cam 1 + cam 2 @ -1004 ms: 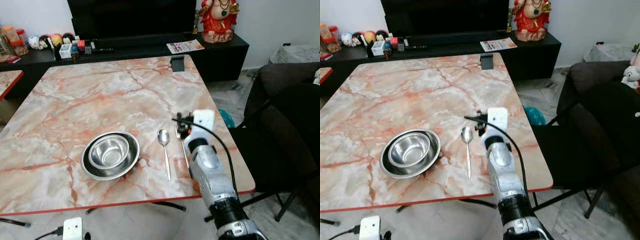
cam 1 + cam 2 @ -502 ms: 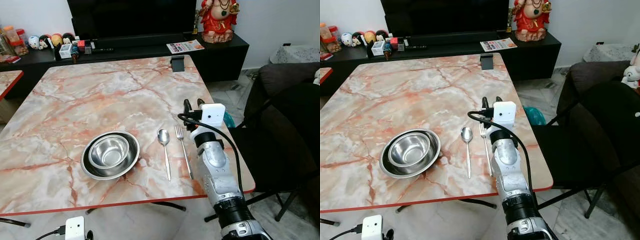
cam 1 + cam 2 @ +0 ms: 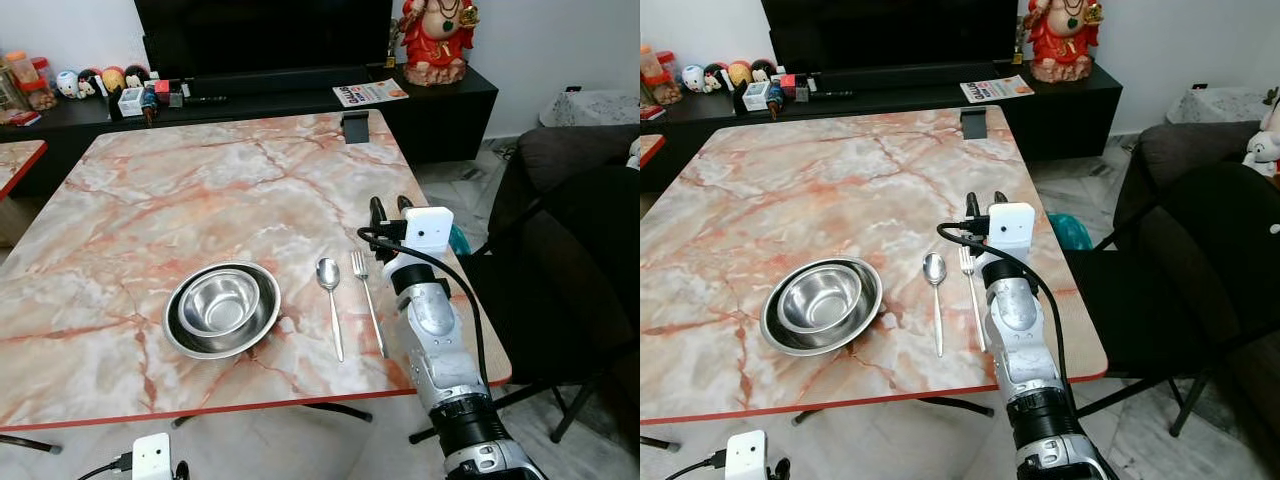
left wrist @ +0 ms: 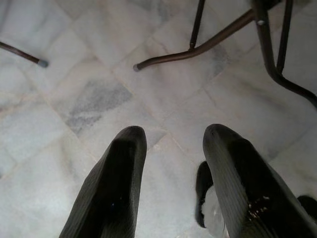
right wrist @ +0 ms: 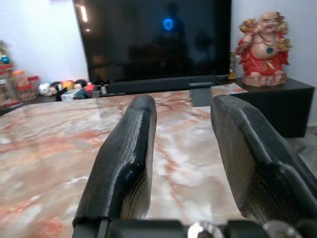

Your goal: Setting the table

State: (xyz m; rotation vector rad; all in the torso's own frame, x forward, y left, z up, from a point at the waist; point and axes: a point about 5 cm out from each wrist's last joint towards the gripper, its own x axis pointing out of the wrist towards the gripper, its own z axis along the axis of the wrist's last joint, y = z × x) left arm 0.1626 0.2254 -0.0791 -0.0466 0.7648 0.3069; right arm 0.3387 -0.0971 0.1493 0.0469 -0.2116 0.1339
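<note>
From the head camera, the marble worktop (image 3: 200, 190) carried a steel bowl (image 3: 222, 308) toward its near edge, looking like one bowl nested in another. Just right of it lay the spoon (image 3: 331, 300), and just beside that the fork (image 3: 369, 303), the two side by side with handles toward the robot, close but apart. The right end effector (image 3: 390, 208) hung over the worktop's right edge, beyond the fork's tines, fingers pointing away toward the TV stand (image 3: 300, 95) and gripping nothing. The silver right arm (image 3: 440, 350) ran back along the worktop's right side. A red statue (image 3: 437, 38) sat on the stand, with a leaflet (image 3: 370, 93) next to it, and a small dark object (image 3: 354, 127) stood at the worktop's far edge. A dark chair (image 3: 560, 270) stood at the right.

From the left wrist, the left end effector (image 4: 173, 148) pointed down at pale floor tiles (image 4: 74, 99), its two fingers (image 4: 119, 168) spread apart and empty, with metal legs (image 4: 218, 39) past them.

From the right wrist, the fingers (image 5: 129, 148) stood well apart with nothing between them, above the marble, the dark TV (image 5: 153, 39) and the statue (image 5: 261, 47) ahead.
</note>
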